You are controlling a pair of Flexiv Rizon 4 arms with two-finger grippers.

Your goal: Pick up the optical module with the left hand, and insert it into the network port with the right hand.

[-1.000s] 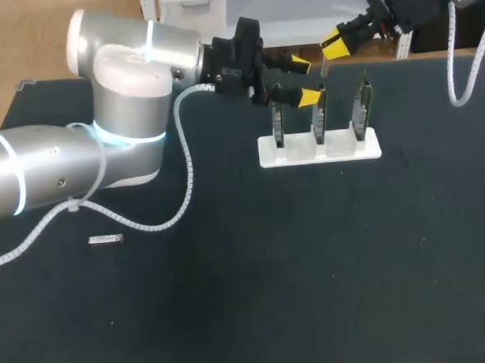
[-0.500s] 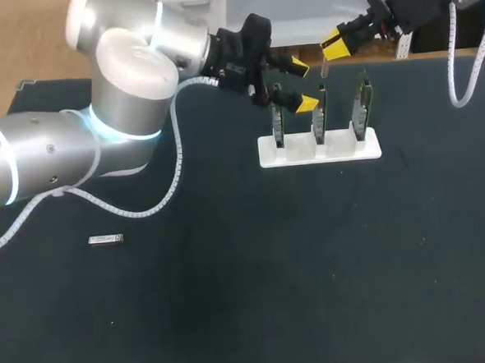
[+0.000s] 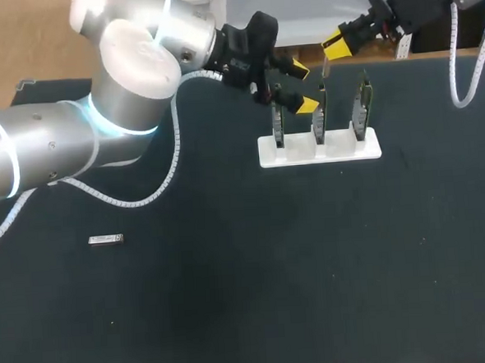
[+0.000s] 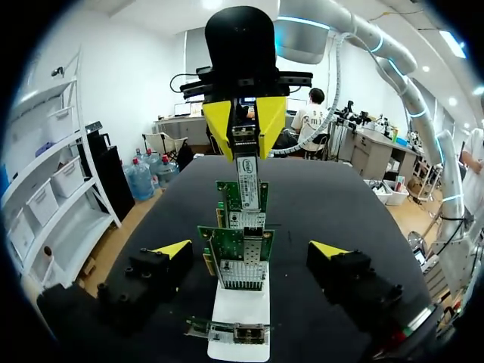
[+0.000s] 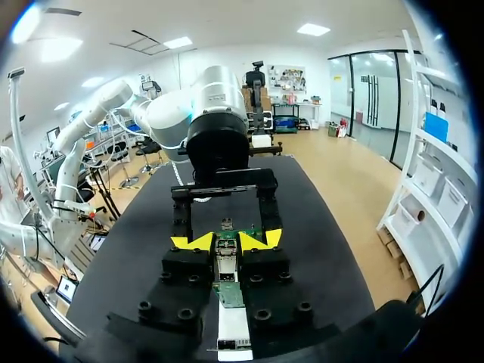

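Observation:
My right gripper [image 3: 334,45] hangs above the middle network card [image 3: 319,116], shut on a silver optical module [image 3: 324,67] that points down. In the right wrist view the module [image 5: 225,259] sits between the yellow tips of my right gripper [image 5: 226,241], over the row of cards. My left gripper [image 3: 303,86] stands open beside the left card [image 3: 278,123], holding nothing. In the left wrist view my left gripper [image 4: 249,248] straddles the nearest card [image 4: 237,257], with the held module [image 4: 246,168] ahead. A second module [image 3: 106,238] lies on the mat at the left.
A white stand [image 3: 339,151] holds three upright network cards; the right card [image 3: 362,105] is at its far end. The dark mat [image 3: 274,295] covers the table. My left arm's cable [image 3: 176,165] loops over the mat to the left of the stand.
My left arm's elbow and forearm swung up and back, and its gripper's tips shifted slightly toward the near edge. The right arm and its module have not moved.

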